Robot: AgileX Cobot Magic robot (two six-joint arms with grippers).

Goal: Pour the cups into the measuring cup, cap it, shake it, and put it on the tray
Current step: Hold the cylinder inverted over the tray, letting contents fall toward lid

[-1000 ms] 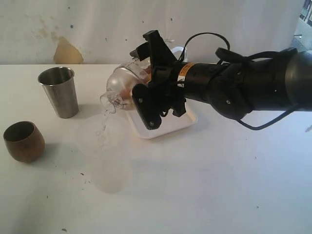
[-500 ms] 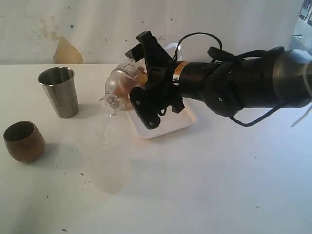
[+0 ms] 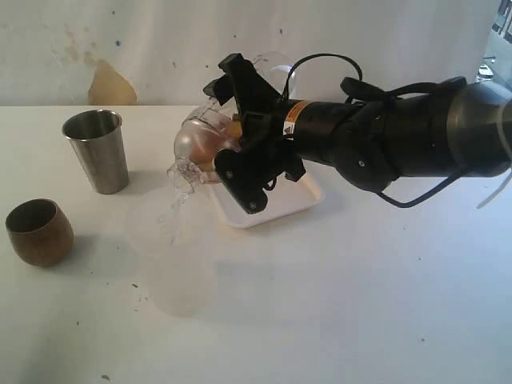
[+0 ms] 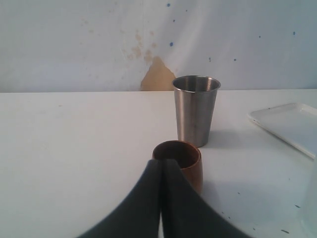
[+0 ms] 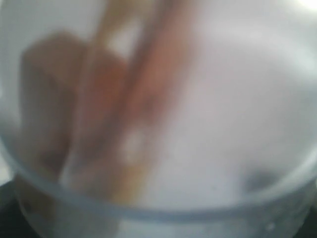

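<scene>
R gripper (image 3: 228, 132): clear container (image 3: 196, 140) tilted by tray (image 3: 298, 200); steel tumbler (image 3: 98, 150), wooden cup (image 3: 38, 232) apart.

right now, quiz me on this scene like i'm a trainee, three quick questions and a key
1. True or false: the tapered shiny stainless-steel tumbler stands upright.
2. Which sits nearer the shut left gripper: A, the steel tumbler, or B, the round brown wooden cup?
3. Which gripper holds the tilted clear rounded container?

Key: 1 true. 2 B. 3 the right gripper.
</scene>
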